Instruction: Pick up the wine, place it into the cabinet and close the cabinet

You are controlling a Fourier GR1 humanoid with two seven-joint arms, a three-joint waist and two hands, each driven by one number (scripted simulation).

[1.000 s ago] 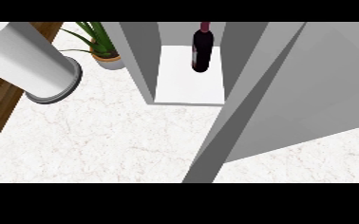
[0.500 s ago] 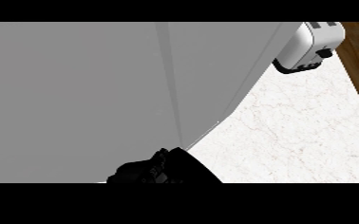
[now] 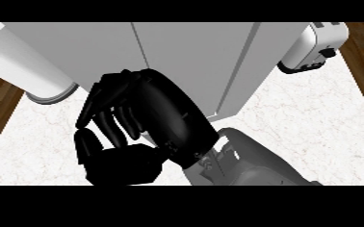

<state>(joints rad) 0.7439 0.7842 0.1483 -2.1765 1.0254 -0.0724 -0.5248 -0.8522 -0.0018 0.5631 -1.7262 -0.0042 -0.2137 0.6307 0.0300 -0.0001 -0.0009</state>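
Partly hiding cabinet front: right hand, fingers apart, holding nothing; forearm cut off below.

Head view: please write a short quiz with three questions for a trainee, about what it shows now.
1. True or false: the cabinet stands open.
2. What stands at the cabinet's right side? A) a toaster B) a kettle C) a bowl
3. Can the wine be seen anywhere? Answer yes or no.

Key:
1. True. The cabinet is not shut yet, and a black hand is in front of it.
2. A.
3. No.
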